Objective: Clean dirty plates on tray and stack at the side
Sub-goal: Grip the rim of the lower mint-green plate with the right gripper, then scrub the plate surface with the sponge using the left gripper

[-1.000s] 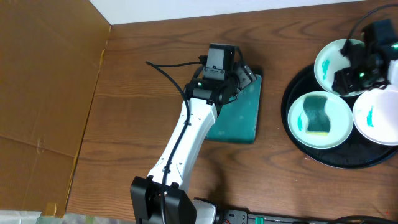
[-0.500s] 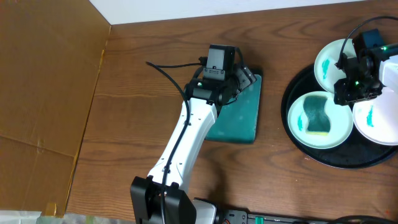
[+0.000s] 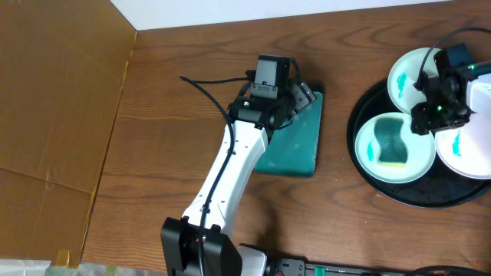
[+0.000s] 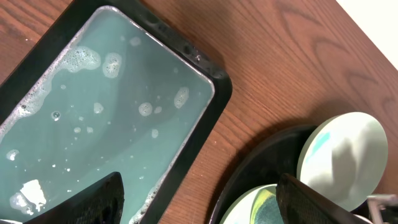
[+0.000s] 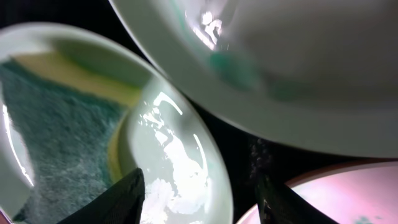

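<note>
Currently: three smeared plates [image 3: 418, 142] sit on the round black tray [image 3: 406, 195], one holding a sponge [image 3: 391, 146]. Right gripper [image 5: 198, 186] hovers over them, fingers apart; left gripper [image 4: 199, 185], fingers spread, hangs above the soapy rectangular tray [image 4: 93, 124].

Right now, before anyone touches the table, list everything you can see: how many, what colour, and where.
plates: three, white with teal smears, on the round tray
round tray: one, glossy black, table's right side
sponge: one, green with yellow edge, in one plate
rectangular tray: one, black, holding foamy teal water, mid-table
table: one, brown wood
cardboard panel: one, brown, table's left edge
left gripper: black, open, above rectangular tray
right gripper: black, open, above plates
</note>
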Action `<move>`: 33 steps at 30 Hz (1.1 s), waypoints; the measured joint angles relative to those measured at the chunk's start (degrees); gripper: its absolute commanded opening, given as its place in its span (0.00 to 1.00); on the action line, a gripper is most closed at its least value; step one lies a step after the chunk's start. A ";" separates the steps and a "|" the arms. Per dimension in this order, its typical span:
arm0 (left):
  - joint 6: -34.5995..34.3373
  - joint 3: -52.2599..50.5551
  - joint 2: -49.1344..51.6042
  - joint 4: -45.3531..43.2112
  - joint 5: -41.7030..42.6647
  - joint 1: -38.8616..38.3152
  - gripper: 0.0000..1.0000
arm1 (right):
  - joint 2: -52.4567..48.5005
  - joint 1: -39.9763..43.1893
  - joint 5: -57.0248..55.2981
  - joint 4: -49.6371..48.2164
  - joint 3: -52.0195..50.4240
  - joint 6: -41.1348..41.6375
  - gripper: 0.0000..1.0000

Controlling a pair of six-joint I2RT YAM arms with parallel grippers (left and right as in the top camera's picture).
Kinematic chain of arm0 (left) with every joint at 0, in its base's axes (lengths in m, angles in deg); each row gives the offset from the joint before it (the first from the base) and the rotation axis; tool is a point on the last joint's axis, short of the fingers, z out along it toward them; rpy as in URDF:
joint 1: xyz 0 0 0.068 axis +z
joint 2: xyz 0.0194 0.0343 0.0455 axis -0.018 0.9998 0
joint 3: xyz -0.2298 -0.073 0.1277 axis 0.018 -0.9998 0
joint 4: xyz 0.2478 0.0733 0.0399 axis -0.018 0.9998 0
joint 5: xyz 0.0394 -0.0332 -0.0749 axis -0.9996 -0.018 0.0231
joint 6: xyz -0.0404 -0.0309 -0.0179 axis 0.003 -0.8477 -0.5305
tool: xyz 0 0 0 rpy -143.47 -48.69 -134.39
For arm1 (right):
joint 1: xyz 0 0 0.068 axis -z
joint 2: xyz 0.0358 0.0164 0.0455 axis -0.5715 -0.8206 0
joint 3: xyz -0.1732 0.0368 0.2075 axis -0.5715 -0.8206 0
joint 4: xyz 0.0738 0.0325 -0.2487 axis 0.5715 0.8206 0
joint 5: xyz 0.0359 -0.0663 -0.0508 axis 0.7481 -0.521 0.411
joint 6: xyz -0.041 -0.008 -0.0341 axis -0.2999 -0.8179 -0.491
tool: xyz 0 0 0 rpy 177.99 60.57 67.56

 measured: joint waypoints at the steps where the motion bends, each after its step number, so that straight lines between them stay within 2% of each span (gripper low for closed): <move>1: 0.00 0.00 0.00 0.00 0.00 0.00 0.79 | 0.00 0.00 0.72 -0.11 -0.68 0.07 0.54; 7: 0.00 0.00 0.00 0.00 0.00 0.00 0.79 | 0.00 -0.04 2.34 0.24 -1.64 0.46 0.56; 13: 0.00 0.00 0.00 0.11 0.02 0.00 0.79 | -0.02 -0.04 2.45 4.55 -1.66 0.94 0.64; 17: 0.13 0.00 0.00 0.17 0.20 0.00 0.79 | -0.02 -0.02 1.14 7.23 -1.70 0.87 0.58; 23: 1.97 -0.02 0.00 0.02 2.16 -0.13 0.78 | 0.00 0.13 -0.28 5.38 -1.73 1.07 0.36; 28: 4.42 0.00 0.00 0.02 4.13 -1.95 0.78 | 0.00 0.15 -0.63 3.13 -1.75 2.05 0.30; 33: 5.84 -0.02 0.07 0.02 6.47 -5.66 0.78 | 0.00 0.11 -0.87 2.73 -1.77 2.25 0.34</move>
